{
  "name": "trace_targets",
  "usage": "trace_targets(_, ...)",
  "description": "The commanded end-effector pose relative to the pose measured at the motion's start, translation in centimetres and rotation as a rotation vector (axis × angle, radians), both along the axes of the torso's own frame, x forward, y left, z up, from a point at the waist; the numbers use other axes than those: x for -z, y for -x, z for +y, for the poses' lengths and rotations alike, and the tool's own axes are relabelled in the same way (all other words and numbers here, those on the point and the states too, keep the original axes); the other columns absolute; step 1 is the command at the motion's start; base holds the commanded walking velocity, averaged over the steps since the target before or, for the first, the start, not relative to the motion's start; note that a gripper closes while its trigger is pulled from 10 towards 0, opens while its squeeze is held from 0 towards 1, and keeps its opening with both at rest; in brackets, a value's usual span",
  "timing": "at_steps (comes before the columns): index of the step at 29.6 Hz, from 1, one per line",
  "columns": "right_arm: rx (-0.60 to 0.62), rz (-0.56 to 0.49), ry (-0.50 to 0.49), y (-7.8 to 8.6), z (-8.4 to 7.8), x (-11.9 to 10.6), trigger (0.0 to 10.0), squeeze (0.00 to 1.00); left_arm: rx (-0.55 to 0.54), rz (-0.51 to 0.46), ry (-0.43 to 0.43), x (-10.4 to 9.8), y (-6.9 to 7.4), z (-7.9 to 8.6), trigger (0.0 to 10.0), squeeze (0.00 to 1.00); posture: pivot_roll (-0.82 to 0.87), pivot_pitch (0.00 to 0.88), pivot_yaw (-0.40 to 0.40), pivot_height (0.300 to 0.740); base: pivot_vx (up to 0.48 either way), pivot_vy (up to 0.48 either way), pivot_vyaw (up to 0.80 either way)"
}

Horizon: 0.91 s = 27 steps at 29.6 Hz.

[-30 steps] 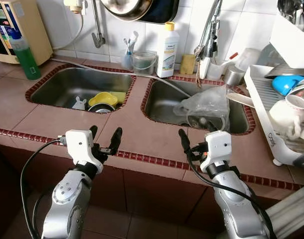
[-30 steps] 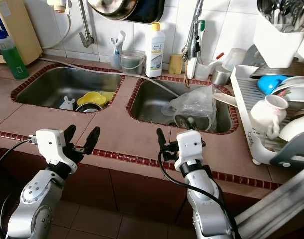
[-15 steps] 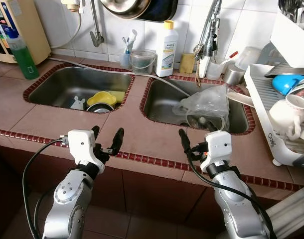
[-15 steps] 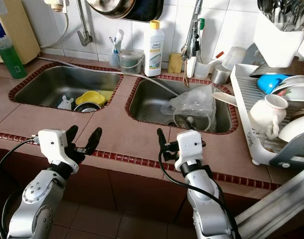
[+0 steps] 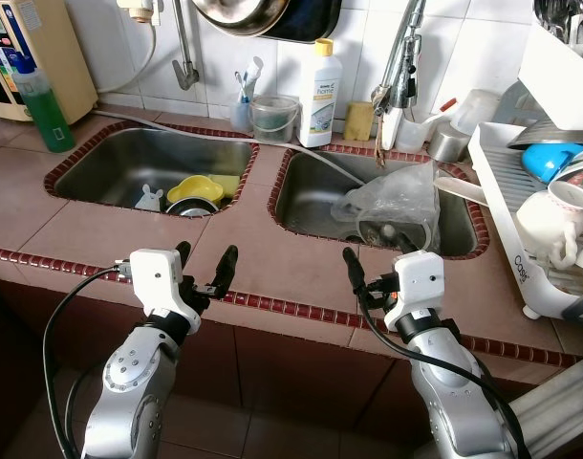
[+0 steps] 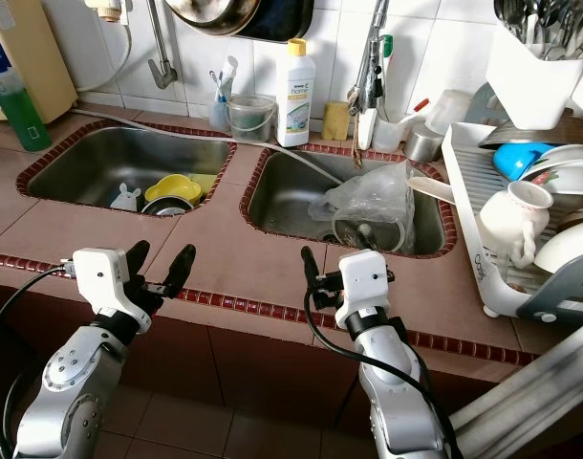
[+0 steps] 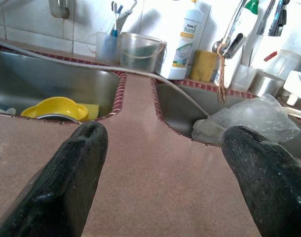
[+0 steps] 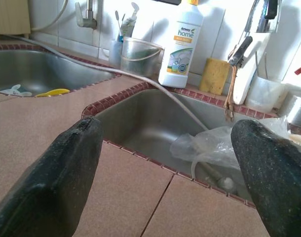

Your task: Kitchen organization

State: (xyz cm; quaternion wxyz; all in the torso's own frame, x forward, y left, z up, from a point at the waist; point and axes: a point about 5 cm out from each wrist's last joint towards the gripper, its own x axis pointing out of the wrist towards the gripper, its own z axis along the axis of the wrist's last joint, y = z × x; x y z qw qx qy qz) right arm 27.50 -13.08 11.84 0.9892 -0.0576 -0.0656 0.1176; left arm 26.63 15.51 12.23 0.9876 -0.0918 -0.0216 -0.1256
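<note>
Brown tiled surface [image 5: 272, 258] runs across the front, and both claws hover just above its near edge: left claw [image 5: 204, 273] with fingers spread wide and empty, right claw [image 5: 376, 277] likewise apart, holding nothing. Beyond them, the left sink [image 5: 129, 163] holds a yellow bowl [image 5: 197, 190], and the right sink [image 5: 315, 201] has a crumpled plastic bag [image 5: 395, 199] draped inside. White bottle [image 5: 322, 96] stands upright at the wall between the sinks; a dish rack [image 5: 521, 229] with a mug [image 5: 550, 220] sits far right.

A home kitchen is showing here: a tiled counter [image 5: 272, 258] is carrying two steel sinks [image 5: 119, 167] under white wall tiles. A dish rack [image 5: 521, 239] is holding washed crockery, and a detergent bottle [image 5: 321, 96] is standing behind the sinks.
</note>
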Motion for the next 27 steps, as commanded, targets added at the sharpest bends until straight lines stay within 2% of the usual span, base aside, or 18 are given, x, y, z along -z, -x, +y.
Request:
trace_targets(1, -0.003, -0.007, 0.004, -0.14, -0.05, -0.24, 10.0, 0.00, -0.003, -0.006, -0.002, -0.31, 0.01, 0.01, 10.0, 0.00, 0.02, 0.016, -0.014, 0.740, -0.330, 0.000, 0.00)
trace_targets(13, 0.005, -0.006, 0.001, 0.00, -0.01, -0.18, 10.0, 0.00, -0.003, -0.005, -0.009, -0.31, 0.04, 0.15, 10.0, 0.00, 0.01, 0.029, -0.004, 0.740, -0.277, 0.000, 0.00)
trace_targets(24, 0.005, 0.000, -0.002, 0.05, 0.04, 0.07, 10.0, 0.00, 0.014, -0.003, -0.026, -0.30, -0.03, 0.07, 10.0, 0.00, 0.02, 0.030, 0.000, 0.740, 0.000, 0.000, 0.00)
trace_targets(27, 0.001, 0.008, 0.004, 0.12, 0.05, 0.37, 10.0, 0.00, 0.037, -0.003, -0.056, -0.15, 0.08, -0.22, 10.0, 0.00, 0.02, 0.032, -0.002, 0.740, 0.000, 0.000, 0.00)
